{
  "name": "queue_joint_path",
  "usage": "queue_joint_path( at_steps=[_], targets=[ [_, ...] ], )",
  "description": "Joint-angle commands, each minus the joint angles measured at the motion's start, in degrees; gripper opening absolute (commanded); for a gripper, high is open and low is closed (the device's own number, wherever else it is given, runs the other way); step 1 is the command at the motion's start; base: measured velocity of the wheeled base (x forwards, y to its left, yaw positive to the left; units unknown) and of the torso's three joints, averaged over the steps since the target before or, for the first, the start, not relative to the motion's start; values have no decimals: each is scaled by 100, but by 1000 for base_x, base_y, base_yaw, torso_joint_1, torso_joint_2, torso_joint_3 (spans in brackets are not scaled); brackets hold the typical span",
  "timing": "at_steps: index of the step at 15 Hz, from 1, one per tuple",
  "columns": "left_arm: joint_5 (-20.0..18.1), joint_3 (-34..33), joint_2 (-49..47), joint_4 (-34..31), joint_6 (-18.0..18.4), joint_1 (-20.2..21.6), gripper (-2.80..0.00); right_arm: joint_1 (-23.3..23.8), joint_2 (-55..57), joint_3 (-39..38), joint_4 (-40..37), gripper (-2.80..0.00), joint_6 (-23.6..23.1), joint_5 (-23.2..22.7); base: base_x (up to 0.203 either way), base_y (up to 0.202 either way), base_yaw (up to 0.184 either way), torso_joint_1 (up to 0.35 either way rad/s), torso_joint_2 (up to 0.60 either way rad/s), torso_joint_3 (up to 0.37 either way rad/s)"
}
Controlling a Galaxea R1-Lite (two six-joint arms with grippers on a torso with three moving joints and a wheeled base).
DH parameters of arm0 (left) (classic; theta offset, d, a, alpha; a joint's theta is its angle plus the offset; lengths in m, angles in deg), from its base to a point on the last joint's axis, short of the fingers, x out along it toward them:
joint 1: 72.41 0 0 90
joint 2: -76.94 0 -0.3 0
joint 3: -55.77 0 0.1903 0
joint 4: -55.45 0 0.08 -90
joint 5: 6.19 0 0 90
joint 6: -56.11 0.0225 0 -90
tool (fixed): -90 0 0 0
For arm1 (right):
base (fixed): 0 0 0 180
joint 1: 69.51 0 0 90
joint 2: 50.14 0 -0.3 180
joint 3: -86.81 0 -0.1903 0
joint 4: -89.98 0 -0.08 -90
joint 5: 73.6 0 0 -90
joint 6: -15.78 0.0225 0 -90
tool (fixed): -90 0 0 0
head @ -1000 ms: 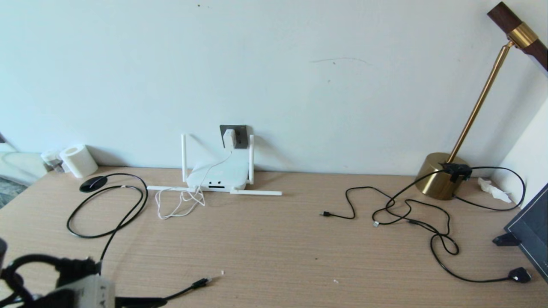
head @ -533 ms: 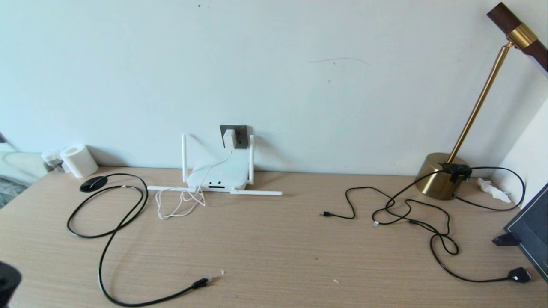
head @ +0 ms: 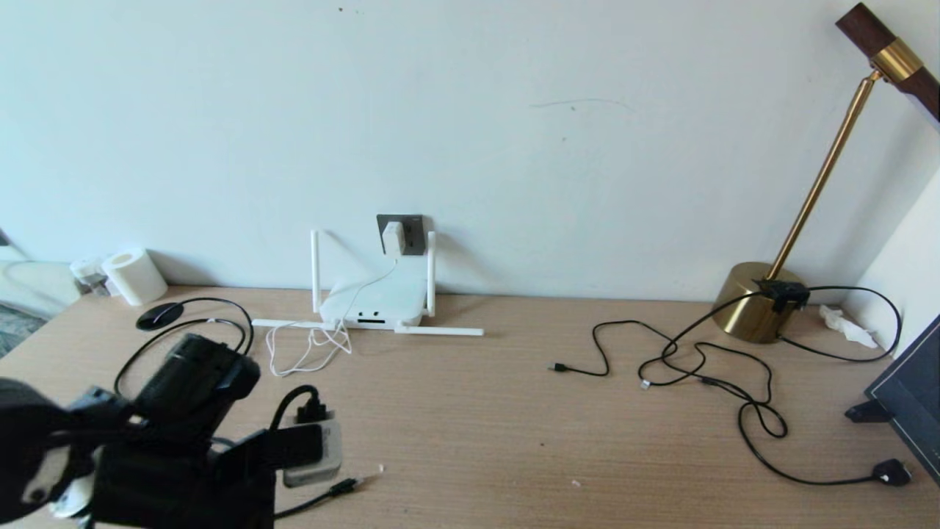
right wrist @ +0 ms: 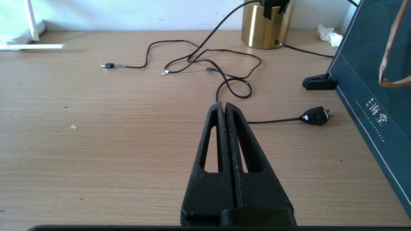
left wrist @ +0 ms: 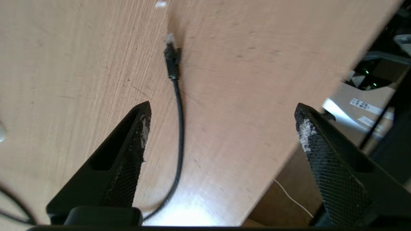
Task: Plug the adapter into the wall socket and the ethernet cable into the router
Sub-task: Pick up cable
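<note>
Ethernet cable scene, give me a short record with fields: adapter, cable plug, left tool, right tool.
adapter: seated in the wall socket, white cord trailing down to the router
ethernet cable: plug tip lying loose on the table, not in the router
left tool: open above the cable, holding nothing
right tool: shut, empty, above the table

- The left arm reaches in at the near left corner of the head view, its black wrist low over the worktop.
- The left gripper (left wrist: 221, 128) points down, its jaws spread wide and holding nothing.
- The right gripper (right wrist: 224, 107) lies level and low, its jaws pressed together with nothing between them.
- The right arm does not show in the head view.
</note>
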Motion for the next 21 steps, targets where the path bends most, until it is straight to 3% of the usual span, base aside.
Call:
queue_joint_path(
  at_steps=[1, 3, 5, 9, 14, 15, 21],
  targets=[
    [-12, 167, -989, 88, 158, 206, 0, -2, 4, 0, 4, -280, 1, 5, 0, 0, 0, 0, 0, 0],
    [-47, 272, -1332, 230, 621, 516, 0, -2, 5, 0, 4, -280, 1, 5, 0, 0, 0, 0, 0, 0],
    [-345, 412, -1579, 264, 1065, 785, 0, -2, 4, 0, 4, -280, 1, 5, 0, 0, 0, 0, 0, 0],
    [-418, 410, -1944, 742, 1156, 857, 0, -2, 6, 0, 4, -280, 1, 5, 0, 0, 0, 0, 0, 0],
    [-392, 395, -2082, 722, 1165, 857, 0, -2, 6, 0, 4, -280, 1, 5, 0, 0, 0, 0, 0, 0],
    [-394, 380, -2079, 714, 1159, 857, -280, -2, -1, 0, 4, -280, 1, 5, 0, 0, 0, 0, 0, 0],
    [-401, 360, -2073, 722, 1139, 866, -280, -2, 0, 0, 4, -280, 1, 5, 0, 0, 0, 0, 0, 0]
  ],
)
